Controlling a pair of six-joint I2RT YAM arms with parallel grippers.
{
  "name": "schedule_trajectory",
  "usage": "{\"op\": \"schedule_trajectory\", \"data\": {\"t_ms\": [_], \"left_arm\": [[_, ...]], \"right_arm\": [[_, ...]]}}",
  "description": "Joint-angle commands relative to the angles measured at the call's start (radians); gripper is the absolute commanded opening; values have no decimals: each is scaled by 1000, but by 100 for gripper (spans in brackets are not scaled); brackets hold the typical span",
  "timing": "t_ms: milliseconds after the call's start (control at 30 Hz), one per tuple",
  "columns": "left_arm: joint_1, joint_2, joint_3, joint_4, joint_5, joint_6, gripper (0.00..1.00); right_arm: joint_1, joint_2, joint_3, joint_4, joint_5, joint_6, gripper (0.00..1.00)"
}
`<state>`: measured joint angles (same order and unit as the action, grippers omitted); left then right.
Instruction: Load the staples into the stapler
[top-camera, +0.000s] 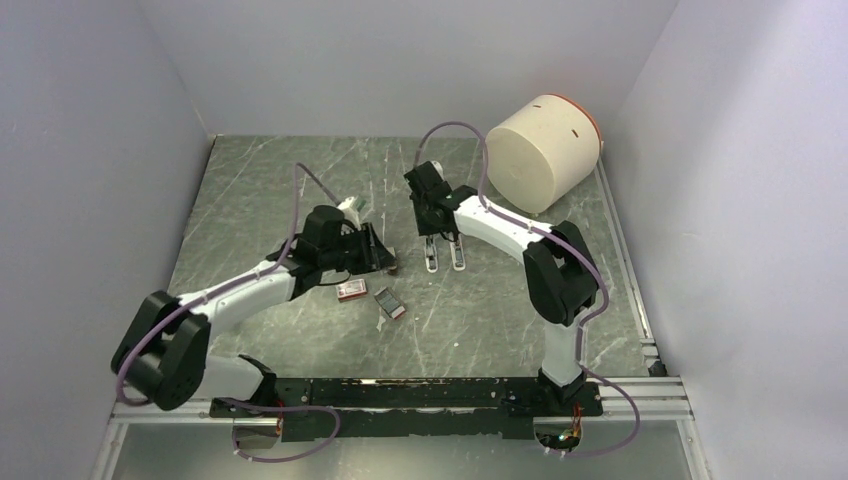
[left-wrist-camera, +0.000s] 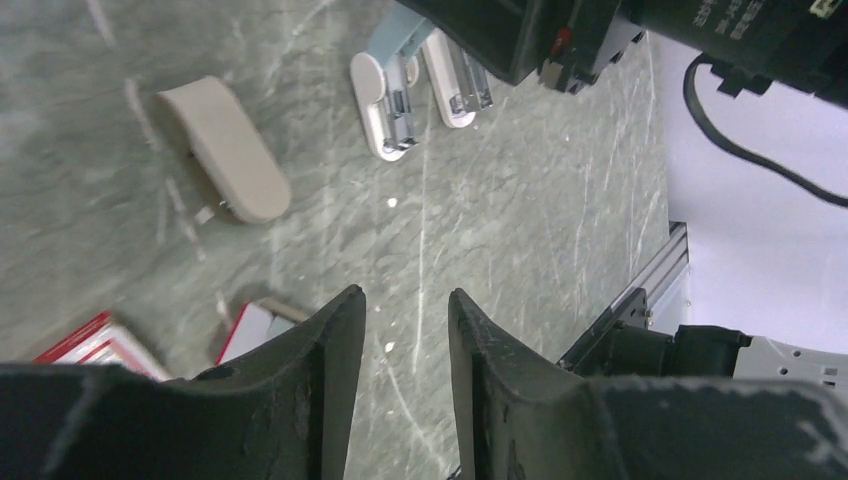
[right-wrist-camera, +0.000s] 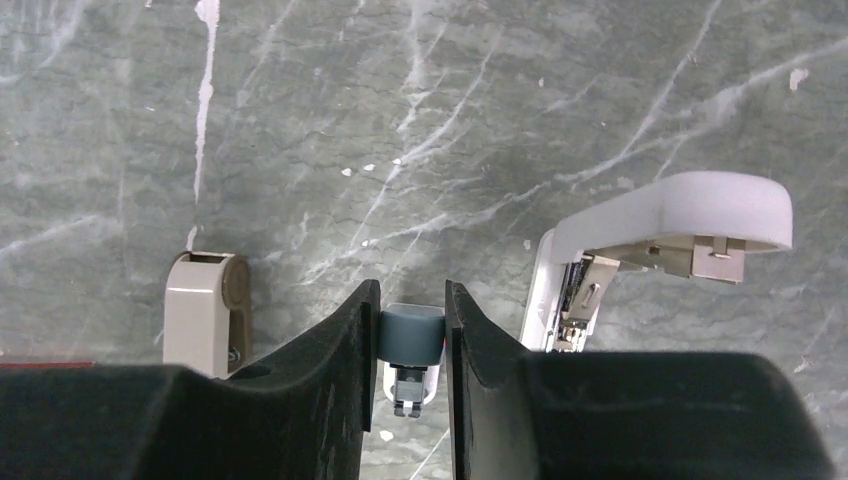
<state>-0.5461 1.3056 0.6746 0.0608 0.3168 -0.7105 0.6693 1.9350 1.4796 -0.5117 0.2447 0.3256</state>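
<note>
Your right end effector (right-wrist-camera: 411, 305) is clamped on the grey-blue top arm of the stapler (left-wrist-camera: 372, 105). The stapler lies opened out on the tabletop (top-camera: 500, 320) at mid-depth, its grey-blue top arm swung away from the base. Your left end effector (left-wrist-camera: 405, 300) hangs just left of it, fingers a narrow gap apart with nothing between them. The staples (top-camera: 390, 303) lie flat on the tabletop, nearer to you than the left end effector and just right of the little red box (top-camera: 350, 290). Nothing is touching them. A beige rounded piece (left-wrist-camera: 225, 150) lies left of the stapler.

By my reading you are at the bracing step: the stapler is pinned open and the staples are not yet picked up. Next, the left end effector needs to come down over the staples, straddle their narrow sides and close gently. Then it has to carry them level to the open channel. Hold the right grip firm so the stapler does not skate.
</note>
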Motion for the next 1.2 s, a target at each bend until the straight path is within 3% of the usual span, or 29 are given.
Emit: {"op": "schedule_trajectory", "data": {"t_ms": [0,200,433,900,1167], "left_arm": [[-57,114,90,94,-14,-54,42],[-88,267,174,139,-50,-66,40],[-105,435,222,194,-21,-43,19],[-127,571,233,233,-21,-51,31],[-127,626,252,191,-68,-15,23]], "right_arm": [[-3,-35,-48,63,45,44,21],[-4,-51,-84,111,29,79,20],[-4,-54,-103,130,23,92,20],[-5,-78,-144,170,-17,112,20],[-6,-83,-164,191,-64,130,20]]}}
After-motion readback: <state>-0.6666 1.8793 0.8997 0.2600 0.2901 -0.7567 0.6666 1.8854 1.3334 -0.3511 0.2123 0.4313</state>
